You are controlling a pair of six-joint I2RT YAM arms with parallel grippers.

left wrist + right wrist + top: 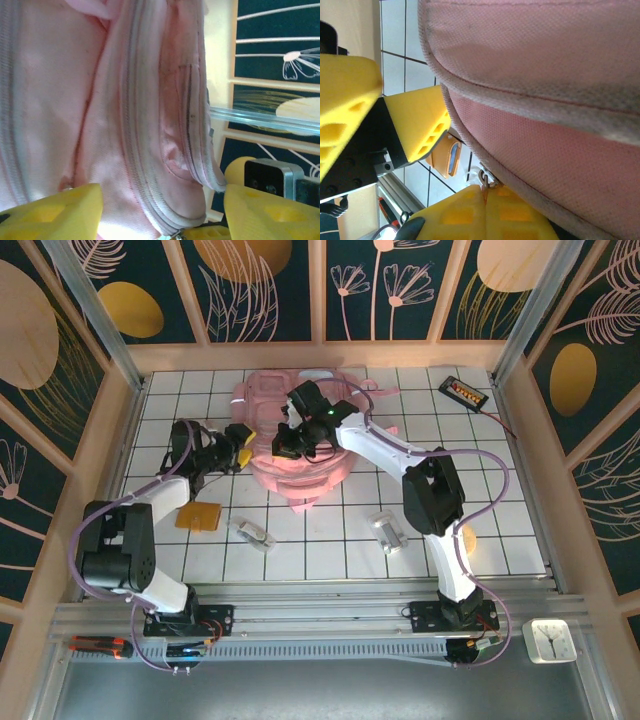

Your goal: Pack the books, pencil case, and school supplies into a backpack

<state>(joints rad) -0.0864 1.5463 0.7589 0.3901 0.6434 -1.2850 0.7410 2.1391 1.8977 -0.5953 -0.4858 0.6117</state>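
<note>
The pale pink backpack [305, 450] lies at the back middle of the table. My right gripper [288, 440] is over its near left part, shut on the zip pull [487, 177] at the bag's seam [470, 145]. My left gripper [240, 445] stands open at the bag's left edge, and the zipped rim [165, 210] of the bag lies between its yellow fingers [55, 212]. An orange-brown pad [197, 517] and two silver clips [250, 532] [388, 530] lie on the tiles in front. The books and the pencil case are hidden.
A black slab with an orange label [465, 392] lies at the back right, its cable trailing to the wall. A white clock [550, 640] sits off the table at the near right. Wooden walls close in three sides.
</note>
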